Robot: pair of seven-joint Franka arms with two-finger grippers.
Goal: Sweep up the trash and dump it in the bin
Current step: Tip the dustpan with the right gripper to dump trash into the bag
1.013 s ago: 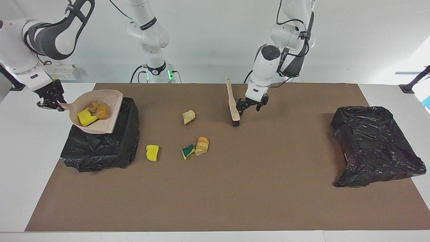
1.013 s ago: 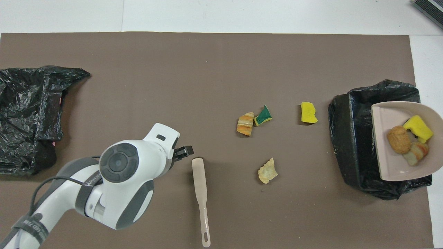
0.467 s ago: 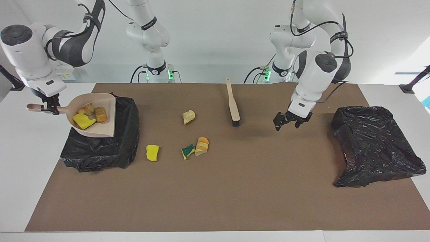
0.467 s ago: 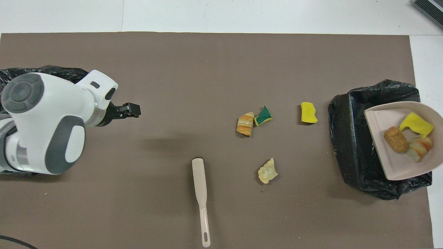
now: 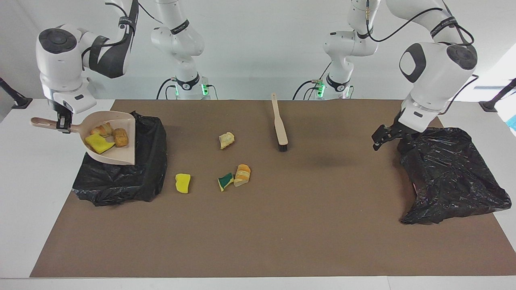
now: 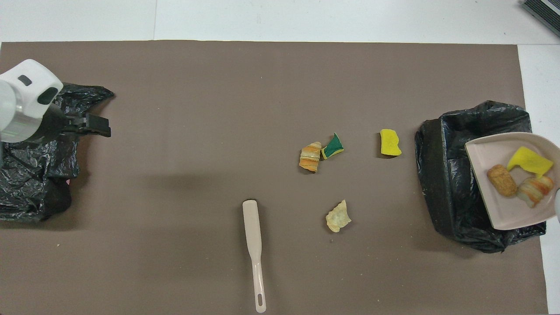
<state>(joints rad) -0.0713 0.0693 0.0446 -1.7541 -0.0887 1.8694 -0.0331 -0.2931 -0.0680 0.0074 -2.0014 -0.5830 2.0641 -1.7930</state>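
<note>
A: Since a second ago the left claw [image 5: 383, 139] has left the brush [image 5: 279, 123] and swung over to the edge of the crumpled black bag [image 5: 451, 173] at the left arm's end of the bench [image 5: 322, 225]; the right arm has turned the dustpan [image 5: 111, 139] a little over the lined bin [image 5: 125, 177].

B: And facing the robots, how do the claws stand?

A: The left claw hangs spread wide, gripping nothing. The right claw [image 5: 63, 125] is clamped on the dustpan's handle, the pan raised over the bin with three scraps in it: a yellow sponge [image 5: 98, 143] and two bread lumps [image 5: 113, 133].

B: What's on the bench?

A: A pale crust [image 5: 226, 139], a small yellow sponge [image 5: 182, 183], a green-and-yellow sponge [image 5: 225, 181] touching an orange roll [image 5: 242, 175]. The brush lies flat, nearer the robots than those.

B: From overhead?

A: The left claw [image 6: 98, 124] is over the bag's [image 6: 30, 175] rim. The dustpan [image 6: 490, 166] covers part of the bin [image 6: 442, 175], carrying its sponge [image 6: 529, 161] and lumps [image 6: 518, 186]. The roll [image 6: 310, 156], green sponge [image 6: 333, 146], small yellow sponge [image 6: 390, 142] and crust [image 6: 337, 216] lie between brush [image 6: 253, 245] and bin. The right claw is not seen here.
</note>
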